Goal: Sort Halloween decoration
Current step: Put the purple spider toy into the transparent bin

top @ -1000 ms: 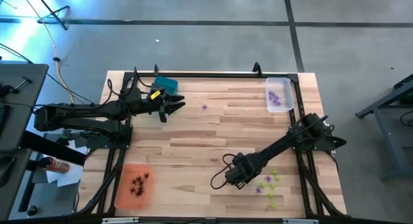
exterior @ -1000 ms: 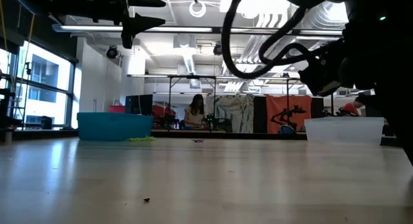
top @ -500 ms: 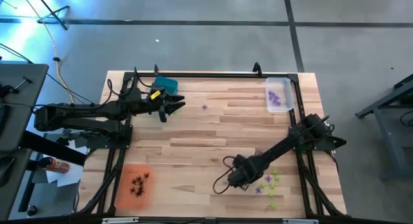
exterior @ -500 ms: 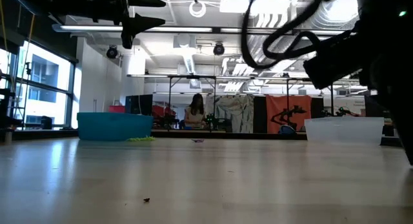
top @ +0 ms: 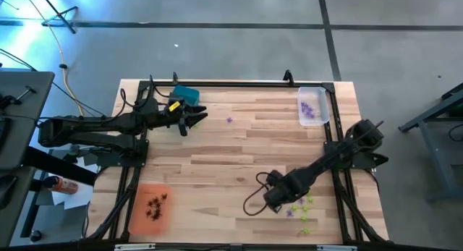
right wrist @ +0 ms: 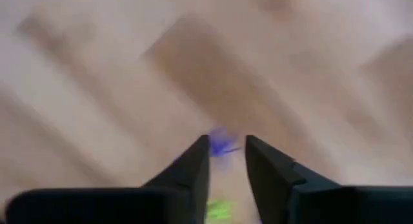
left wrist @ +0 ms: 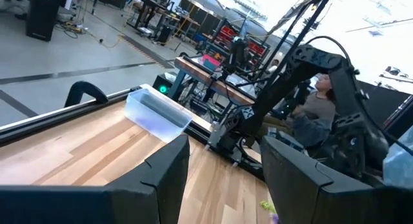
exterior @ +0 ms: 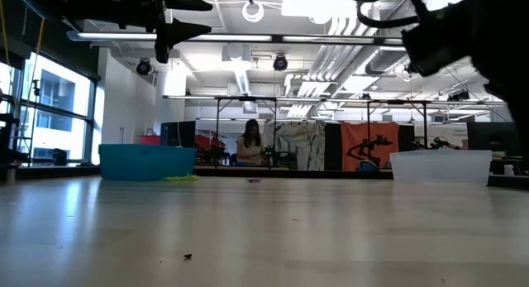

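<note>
Overhead, the right gripper sat low over the near right part of the wooden table, at the edge of a loose scatter of lime green and purple trinkets. Its wrist camera showed the two fingers parted by a narrow gap, a purple trinket just past their tips and a green one between them, lower down. Blurred; contact could not be told.

The left gripper hung above the far left of the table, beside the teal tray, fingers spread with nothing between them. It showed at the top of the low view, well clear of the surface.

The clear tray at the far right corner held several purple trinkets. The orange tray at the near left corner held dark trinkets. One stray purple piece lay on bare wood between the left gripper and the clear tray.

A seated person showed in the room behind the table.
</note>
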### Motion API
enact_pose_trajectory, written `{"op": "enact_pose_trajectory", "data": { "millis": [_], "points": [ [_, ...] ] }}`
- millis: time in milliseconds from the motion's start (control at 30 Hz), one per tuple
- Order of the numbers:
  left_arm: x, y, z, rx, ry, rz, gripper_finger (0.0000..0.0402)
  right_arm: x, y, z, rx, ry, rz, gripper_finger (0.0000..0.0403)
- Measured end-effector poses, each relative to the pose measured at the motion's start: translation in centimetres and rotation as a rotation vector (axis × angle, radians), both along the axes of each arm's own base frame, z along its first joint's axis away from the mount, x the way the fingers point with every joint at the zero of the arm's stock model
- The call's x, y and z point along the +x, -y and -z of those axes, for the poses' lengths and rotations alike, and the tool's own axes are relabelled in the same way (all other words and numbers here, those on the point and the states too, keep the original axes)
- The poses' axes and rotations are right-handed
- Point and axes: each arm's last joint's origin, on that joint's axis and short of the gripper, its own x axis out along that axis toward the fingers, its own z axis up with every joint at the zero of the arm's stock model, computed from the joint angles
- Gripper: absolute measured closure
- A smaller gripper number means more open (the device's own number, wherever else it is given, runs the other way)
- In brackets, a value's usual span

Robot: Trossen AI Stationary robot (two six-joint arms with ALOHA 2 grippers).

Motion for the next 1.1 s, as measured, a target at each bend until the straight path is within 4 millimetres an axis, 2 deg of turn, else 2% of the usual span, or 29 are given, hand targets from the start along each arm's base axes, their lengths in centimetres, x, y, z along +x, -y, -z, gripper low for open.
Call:
{"op": "enact_pose_trajectory", "data": {
  "millis": [133,233,400,733,800,867,1000,1100],
  "points": [
    [0.0,0.0,0.0,-0.017,0.003,0.0,0.0222,-0.6,-0.5,1.2,0.042,0.01,-0.055,0.0255],
    [0.0,0.0,0.0,-0.026,0.006,-0.001,0.0222,-0.9,-0.4,1.4,0.019,-0.014,-0.103,0.0239],
    [0.0,0.0,0.0,-0.027,0.001,-0.004,0.0222,-0.9,-0.4,1.8,-0.001,-0.034,-0.166,0.0238],
    [0.0,0.0,0.2,-0.054,-0.011,-0.004,0.0222,-0.4,-0.8,4.3,0.007,-0.119,-0.226,0.0243],
    [0.0,0.0,0.2,-0.055,-0.011,-0.007,0.0222,-0.4,-0.8,4.6,0.002,-0.128,-0.228,0.0254],
    [0.0,0.0,0.2,-0.055,-0.01,-0.009,0.0222,-0.5,-0.7,4.6,-0.011,-0.135,-0.235,0.0281],
    [0.0,-0.1,0.1,-0.055,-0.001,-0.031,0.0222,-0.9,-0.3,4.1,-0.083,-0.147,-0.243,0.0381],
    [0.0,-0.1,-0.3,-0.054,0.008,-0.046,0.0222,-1.4,0.4,3.1,-0.164,-0.129,-0.249,0.0385]
  ]
}}
